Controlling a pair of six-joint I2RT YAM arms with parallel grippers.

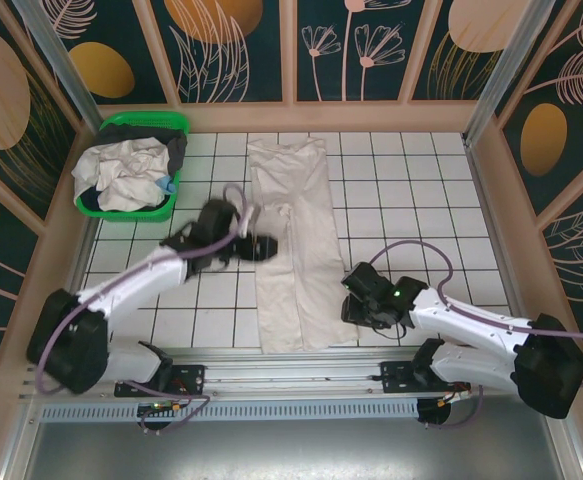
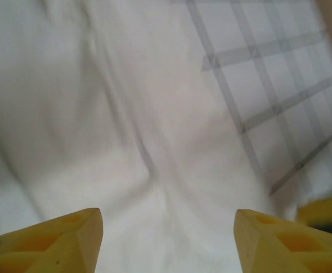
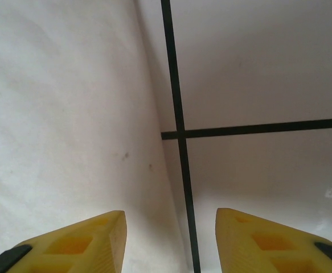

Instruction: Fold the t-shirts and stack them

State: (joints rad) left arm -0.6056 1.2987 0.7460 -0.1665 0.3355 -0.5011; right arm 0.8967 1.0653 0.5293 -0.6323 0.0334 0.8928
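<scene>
The pair of trousers [image 1: 291,200] lies on the middle of the tiled tabletop [image 1: 411,200] as a long narrow strip, sides folded in, running from the far edge toward the arm bases.

The left claw [image 1: 261,246] hangs over the strip's left edge about midway along. Its yellow fingers [image 2: 57,239] are spread over wrinkled cloth with nothing between them. The right claw [image 1: 354,300] is also released, straddling the trousers' right edge where cloth meets bare tile [image 3: 251,68].

The main risk is an uneven pinch. If the right claw closes here it may catch only the top layer or scrape the tile, and the side fold would peel open when lifted. The left claw sits among creases, so it could bunch the fabric and skew the strip. Because the two claws stand at different points along the strip, a joint lift would likely twist it.

The left arm's purple cable [image 1: 233,195] loops close over the trousers and could drag them. The green basket [image 1: 176,125] in the far left corner holds crumpled garments [image 1: 131,175] and is well apart from the strip.
</scene>
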